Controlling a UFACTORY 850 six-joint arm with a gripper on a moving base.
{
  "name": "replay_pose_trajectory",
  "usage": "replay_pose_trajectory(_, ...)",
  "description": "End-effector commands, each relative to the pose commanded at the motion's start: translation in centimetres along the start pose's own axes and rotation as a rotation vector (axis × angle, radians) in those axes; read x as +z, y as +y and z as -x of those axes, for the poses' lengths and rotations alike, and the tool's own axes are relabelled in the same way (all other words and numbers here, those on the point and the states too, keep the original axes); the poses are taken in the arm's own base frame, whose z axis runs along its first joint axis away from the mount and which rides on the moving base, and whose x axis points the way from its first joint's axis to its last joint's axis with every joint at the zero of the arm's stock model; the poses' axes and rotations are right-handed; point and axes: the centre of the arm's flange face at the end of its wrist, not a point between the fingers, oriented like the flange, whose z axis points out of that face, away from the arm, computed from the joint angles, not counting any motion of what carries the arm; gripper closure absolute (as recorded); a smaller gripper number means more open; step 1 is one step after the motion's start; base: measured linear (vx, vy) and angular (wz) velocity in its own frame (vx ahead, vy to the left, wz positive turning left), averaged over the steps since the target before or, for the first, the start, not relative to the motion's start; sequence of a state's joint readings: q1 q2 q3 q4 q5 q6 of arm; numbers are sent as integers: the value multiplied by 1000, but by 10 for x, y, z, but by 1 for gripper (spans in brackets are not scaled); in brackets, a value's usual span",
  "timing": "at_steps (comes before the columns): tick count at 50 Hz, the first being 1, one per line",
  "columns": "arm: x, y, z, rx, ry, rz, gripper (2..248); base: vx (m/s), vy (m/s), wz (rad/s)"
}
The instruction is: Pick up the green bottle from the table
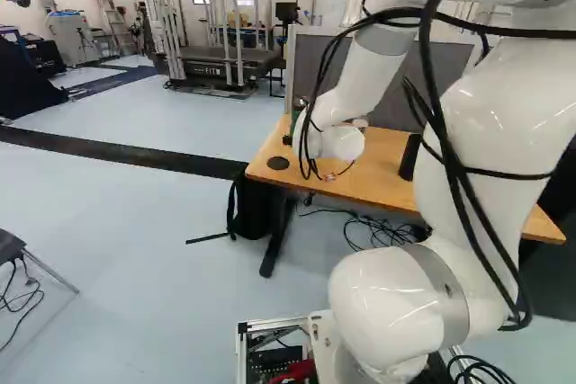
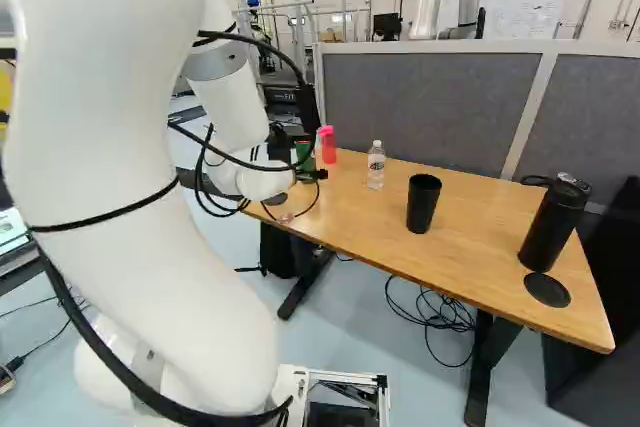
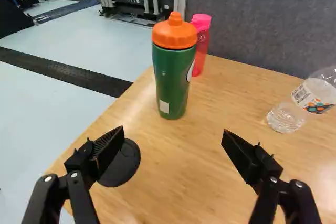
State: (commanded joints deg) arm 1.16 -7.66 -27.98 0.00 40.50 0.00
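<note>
1. Starting at your left finger: a black disc point(image 3: 126, 163) sits in the table point(image 3: 184, 182) just beside it, partly hidden by it.
2. Straight ahead, about midway across the gap between the fingers, your green bottle point(image 3: 170, 82) stands upright on the table, near its edge.
3. Your gripper point(image 3: 173, 131) is spread wide with nothing in its grasp. I'd call the line-up nearly done; approach, grip and lift are left.
4. Beyond the green bottle and a little right of it, a pink bottle point(image 3: 201, 56) stands close behind; you'll want to avoid nudging it.
5. Ahead and out past your right finger is a clear bottle point(image 3: 312, 98), well apart from the green one.
6. Farther right of the gripper, a black cup point(image 2: 423, 204) looks out of your way.
</note>
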Motion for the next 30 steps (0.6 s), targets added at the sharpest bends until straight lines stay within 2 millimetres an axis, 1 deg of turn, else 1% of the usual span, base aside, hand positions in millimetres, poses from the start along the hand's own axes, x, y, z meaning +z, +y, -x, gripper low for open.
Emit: replay_pose_trajectory(30, 54, 1, -25, 1, -5, 2, 3, 0, 0, 0)
